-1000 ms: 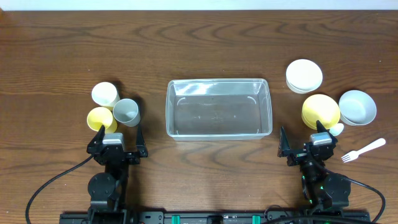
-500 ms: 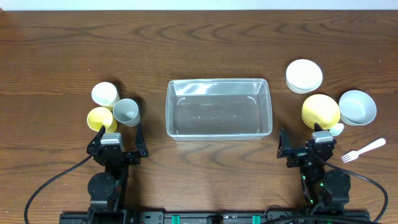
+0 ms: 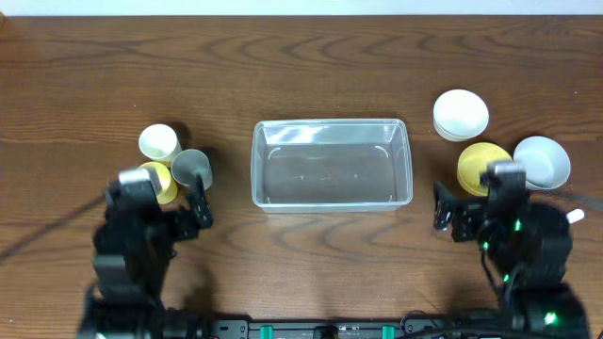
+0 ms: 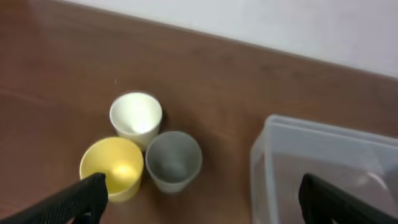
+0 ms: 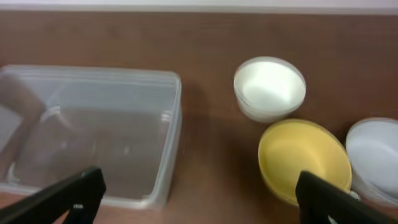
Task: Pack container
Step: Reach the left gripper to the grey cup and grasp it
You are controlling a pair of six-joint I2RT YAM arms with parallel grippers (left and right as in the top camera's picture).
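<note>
The clear plastic container [image 3: 330, 123] stands empty at the table's middle; it also shows in the left wrist view [image 4: 311, 128] and in the right wrist view [image 5: 93, 73]. My left gripper [image 3: 160, 198] is open and empty, above the table just in front of the cups, left of the container; its jaws [image 4: 202, 205] are wide apart. My right gripper [image 3: 479, 205] is open and empty, right of the container and in front of the yellow bowl; its jaws [image 5: 196, 202] are wide apart.
At the left, a white cup [image 3: 159, 142], a yellow cup [image 3: 162, 182] and a grey cup [image 3: 191, 168] stand together. At the right are a white bowl [image 3: 461, 114], a yellow bowl [image 3: 479, 162] and a pale-blue bowl [image 3: 544, 158]. A white fork tip [image 3: 575, 216] shows beside the right arm.
Both arms have lifted from their rest pose. The right arm now covers most of the fork and the small white item by the yellow bowl.
</note>
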